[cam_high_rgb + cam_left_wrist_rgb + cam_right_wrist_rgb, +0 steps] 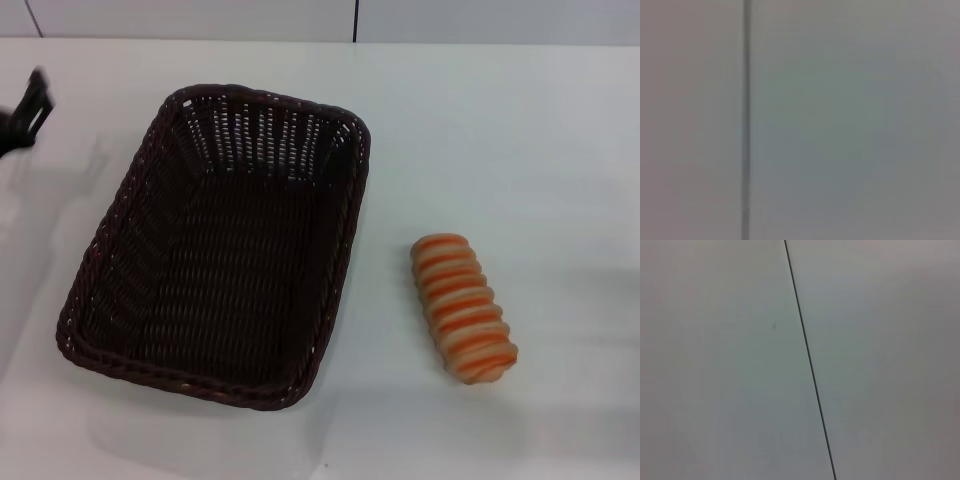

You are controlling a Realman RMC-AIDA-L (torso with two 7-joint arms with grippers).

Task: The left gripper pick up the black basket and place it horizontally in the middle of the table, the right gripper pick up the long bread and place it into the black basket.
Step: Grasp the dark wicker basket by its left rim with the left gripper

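Observation:
The black basket (220, 250) stands empty on the white table (520, 140), left of centre, its long side running away from me and slightly tilted. The long bread (463, 307), orange and cream striped, lies on the table to the basket's right, apart from it. My left gripper (25, 115) shows only as a dark blurred shape at the far left edge, beyond the basket's far left corner and clear of it. My right gripper is out of view. Both wrist views show only a plain pale surface with a dark seam.
The table's far edge meets a pale wall with dark vertical seams (355, 20). Bare tabletop lies right of and beyond the bread.

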